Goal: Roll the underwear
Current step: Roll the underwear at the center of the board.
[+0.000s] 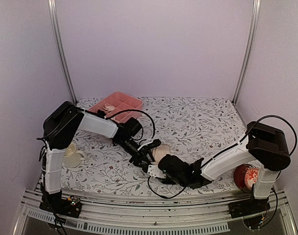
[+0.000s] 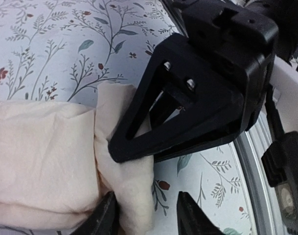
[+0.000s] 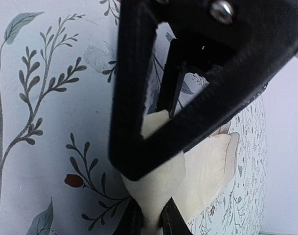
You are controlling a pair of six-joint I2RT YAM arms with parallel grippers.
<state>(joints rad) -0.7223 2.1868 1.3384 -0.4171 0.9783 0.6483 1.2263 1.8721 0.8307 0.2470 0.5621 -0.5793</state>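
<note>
The pale peach underwear (image 1: 162, 151) lies bunched on the floral cloth at the middle front, between the two grippers. In the left wrist view the underwear (image 2: 41, 156) fills the left side, and a thick fold of it reaches down between my left gripper's (image 2: 149, 219) fingers. That fold touches only the left one, and the jaws stand apart. The right gripper (image 3: 151, 223) is shut on a narrow end of the underwear (image 3: 202, 171). From above, the left gripper (image 1: 149, 149) and right gripper (image 1: 158, 164) meet tip to tip over the garment.
A pink compartment tray (image 1: 120, 100) with something pale in it sits at the back left. A cream mug (image 1: 73, 155) stands by the left arm's base. A red round object (image 1: 244, 177) stands by the right arm's base. The table's front edge is close in front of the grippers.
</note>
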